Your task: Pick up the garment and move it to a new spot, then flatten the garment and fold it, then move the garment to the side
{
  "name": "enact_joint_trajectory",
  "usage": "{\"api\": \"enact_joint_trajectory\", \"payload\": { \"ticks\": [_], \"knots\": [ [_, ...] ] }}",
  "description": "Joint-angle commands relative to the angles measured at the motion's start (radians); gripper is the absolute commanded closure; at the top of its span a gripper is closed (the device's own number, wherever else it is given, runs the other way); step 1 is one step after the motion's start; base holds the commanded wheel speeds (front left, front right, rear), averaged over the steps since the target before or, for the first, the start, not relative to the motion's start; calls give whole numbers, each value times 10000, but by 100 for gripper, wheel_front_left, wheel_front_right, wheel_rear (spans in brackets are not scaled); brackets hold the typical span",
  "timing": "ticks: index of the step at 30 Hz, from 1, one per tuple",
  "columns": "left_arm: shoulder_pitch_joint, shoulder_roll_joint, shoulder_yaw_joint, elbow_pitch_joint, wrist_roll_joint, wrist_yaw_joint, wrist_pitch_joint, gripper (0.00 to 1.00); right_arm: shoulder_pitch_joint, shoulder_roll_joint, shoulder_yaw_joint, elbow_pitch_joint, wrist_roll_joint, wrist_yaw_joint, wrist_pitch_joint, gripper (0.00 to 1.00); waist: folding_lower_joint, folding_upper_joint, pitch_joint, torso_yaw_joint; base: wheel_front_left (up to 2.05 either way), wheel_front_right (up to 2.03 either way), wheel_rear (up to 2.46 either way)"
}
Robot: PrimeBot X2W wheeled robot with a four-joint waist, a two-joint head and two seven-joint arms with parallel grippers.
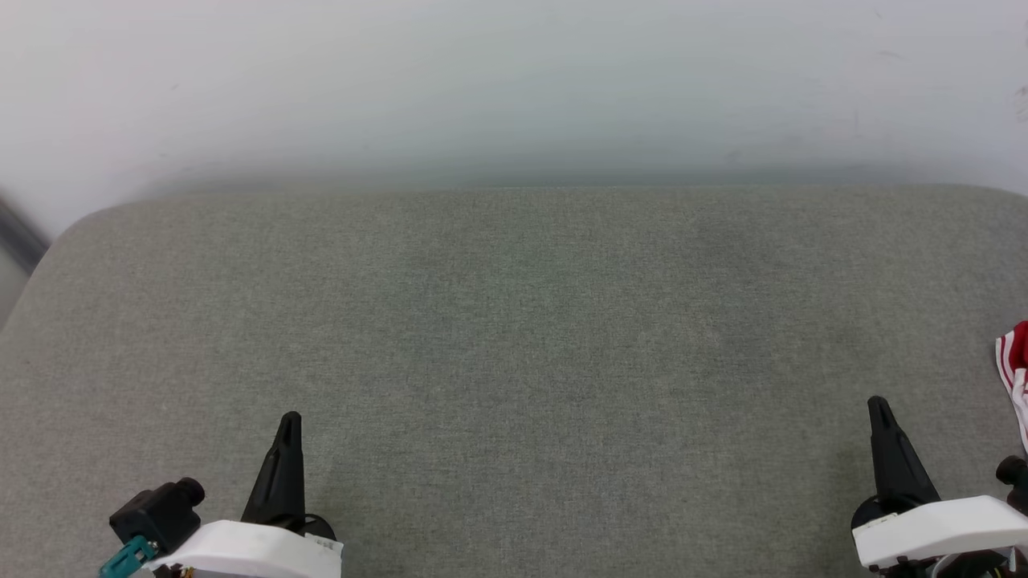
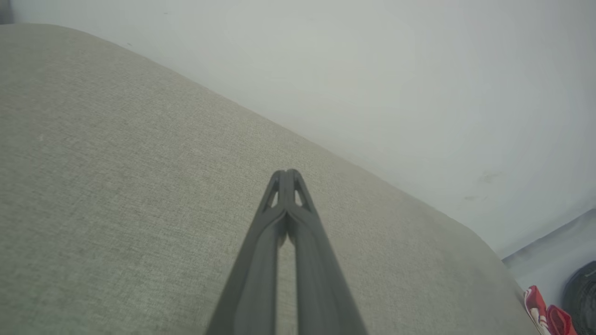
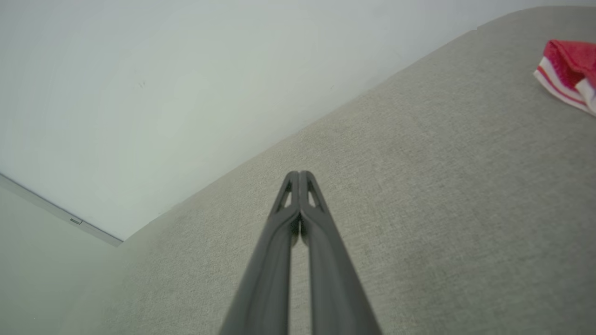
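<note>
Only a red and white striped corner of the garment point(image 1: 1015, 365) pokes in at the right edge of the head view, lying on the grey fabric surface point(image 1: 514, 345). The right wrist view catches the same red and white bunch of garment point(image 3: 569, 70) at its upper right, and the left wrist view a red scrap of it point(image 2: 545, 314) at its lower right. My left gripper point(image 1: 289, 421) stands at the lower left, shut and empty, fingertips together point(image 2: 287, 173). My right gripper point(image 1: 878, 404) is at the lower right, shut and empty point(image 3: 299, 173), a short way left of the garment.
A pale wall point(image 1: 514, 80) rises behind the padded grey surface, whose far edge is rounded. The surface curves down at its left corner point(image 1: 48, 249). A dark round object point(image 2: 582, 298) sits beyond the surface's edge in the left wrist view.
</note>
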Motion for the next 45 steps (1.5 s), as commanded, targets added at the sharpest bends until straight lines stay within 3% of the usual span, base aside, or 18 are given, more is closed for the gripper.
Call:
{"api": "enact_joint_trajectory", "payload": {
  "ticks": [1,23,45],
  "knots": [
    [-295,63,29,-66,-369,-6,56,100,-337,14,-35,-71,354,-1,72,100,0,0,-6,-3,0,0,0],
    [-641,104,194,248,-3480,-13,748,100,-651,100,-132,262,3223,-1,670,100,0,0,-102,-53,0,0,0],
    [-914,87,377,527,-5935,-18,1361,100,-903,172,-210,538,5538,-2,1157,100,0,0,-199,-103,0,0,0]
  ]
}}
